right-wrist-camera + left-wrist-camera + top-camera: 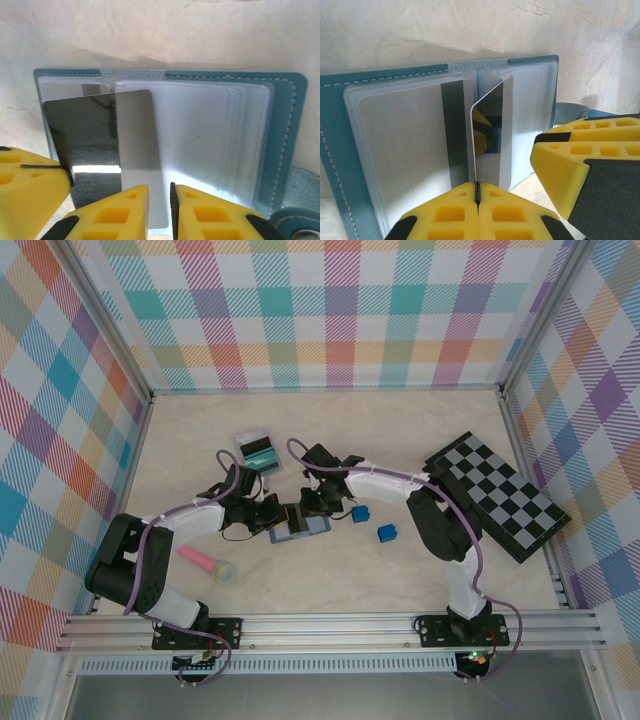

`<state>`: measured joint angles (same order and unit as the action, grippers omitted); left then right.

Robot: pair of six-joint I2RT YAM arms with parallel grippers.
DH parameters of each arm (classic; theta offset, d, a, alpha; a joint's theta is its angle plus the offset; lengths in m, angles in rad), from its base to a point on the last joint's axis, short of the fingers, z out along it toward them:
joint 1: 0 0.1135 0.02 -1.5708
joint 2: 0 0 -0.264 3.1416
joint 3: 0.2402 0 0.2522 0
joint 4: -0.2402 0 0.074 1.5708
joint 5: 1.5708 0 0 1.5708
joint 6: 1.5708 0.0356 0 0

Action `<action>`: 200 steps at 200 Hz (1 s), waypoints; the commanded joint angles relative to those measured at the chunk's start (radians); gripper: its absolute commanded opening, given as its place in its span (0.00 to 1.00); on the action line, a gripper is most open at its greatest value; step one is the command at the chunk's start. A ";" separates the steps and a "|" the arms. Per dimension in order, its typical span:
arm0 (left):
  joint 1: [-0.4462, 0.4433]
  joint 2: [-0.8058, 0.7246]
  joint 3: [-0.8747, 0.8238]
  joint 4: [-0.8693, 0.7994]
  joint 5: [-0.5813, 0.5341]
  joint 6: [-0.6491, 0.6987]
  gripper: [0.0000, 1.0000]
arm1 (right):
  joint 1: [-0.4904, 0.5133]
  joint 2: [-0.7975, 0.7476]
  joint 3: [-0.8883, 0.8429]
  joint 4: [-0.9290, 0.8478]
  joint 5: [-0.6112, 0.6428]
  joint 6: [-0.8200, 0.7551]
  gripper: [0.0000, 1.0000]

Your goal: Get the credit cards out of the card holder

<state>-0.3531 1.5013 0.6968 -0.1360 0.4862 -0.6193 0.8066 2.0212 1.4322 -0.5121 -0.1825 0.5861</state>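
Note:
The slate-blue card holder lies open on the table between both grippers, its clear sleeves showing. A glossy silver credit card with a dark stripe sticks out of the sleeves. My left gripper is shut on that card's edge. My right gripper hovers over the holder's near edge, jaws a narrow gap apart with nothing pinched. Its yellow fingers show at the right of the left wrist view. A teal-green credit card lies on the table behind the holder.
Two bright blue cubes sit just right of the holder. A black-and-grey checkerboard lies at the right. A pink stick with a yellowish tip lies at the front left. Checked walls enclose the table.

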 commanded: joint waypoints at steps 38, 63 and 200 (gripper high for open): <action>0.024 0.014 -0.015 -0.001 0.008 -0.024 0.00 | 0.005 0.065 0.050 -0.029 -0.050 -0.011 0.21; 0.030 0.028 -0.020 0.020 0.025 -0.045 0.02 | 0.006 0.090 0.059 -0.043 -0.053 -0.011 0.21; 0.032 0.071 -0.048 0.146 0.056 -0.121 0.14 | 0.005 0.100 0.045 -0.026 -0.079 0.006 0.21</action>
<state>-0.3290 1.5795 0.6617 0.0093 0.5518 -0.7471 0.8055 2.0987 1.4746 -0.5163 -0.2630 0.5869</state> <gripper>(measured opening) 0.167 0.206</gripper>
